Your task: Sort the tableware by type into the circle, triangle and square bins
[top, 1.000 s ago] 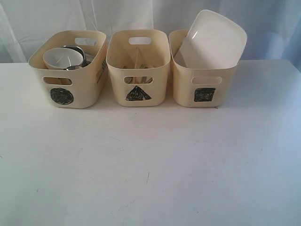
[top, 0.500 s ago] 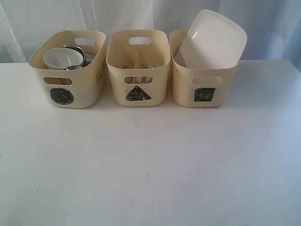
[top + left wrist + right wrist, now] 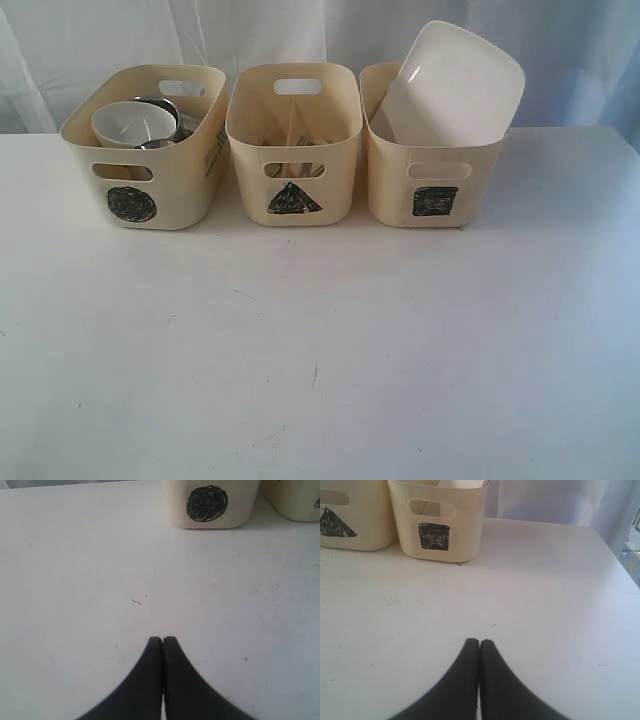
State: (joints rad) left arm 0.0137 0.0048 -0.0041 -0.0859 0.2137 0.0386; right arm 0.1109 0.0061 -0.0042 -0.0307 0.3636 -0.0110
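One broad white table (image 3: 320, 350) fills most of the exterior view, its matte top bare in front. A pale curtain (image 3: 250, 30) hangs in soft folds across the whole back of the room. In the right wrist view the table's far edge shows, with the same cloth behind it.

Three cream bins stand in a row along the back of the table, close side by side. The circle bin (image 3: 185, 190) is on the left, the triangle bin (image 3: 340, 165) in the middle and the square bin (image 3: 390, 195) on the right, each with its black mark on the front wall.

The large white square plate (image 3: 450, 85) stands tilted in the square bin, its upper part rising well above the rim. In the circle bin sits a round cup (image 3: 133, 122) whose inside looks pale, with the rim of the steel bowl (image 3: 162, 102) just behind it. Slender utensils (image 3: 293, 148) lie in the triangle bin, too dim to tell apart.

The left claw (image 3: 163, 640) hangs over bare table in front of the circle bin, its two dark tips pressed together with nothing between them. The right claw (image 3: 479, 642) is the same, tips closed and empty, in front of the square bin.

A few faint dark specks (image 3: 136, 601) and a short scratch (image 3: 313, 375) mark the surface.
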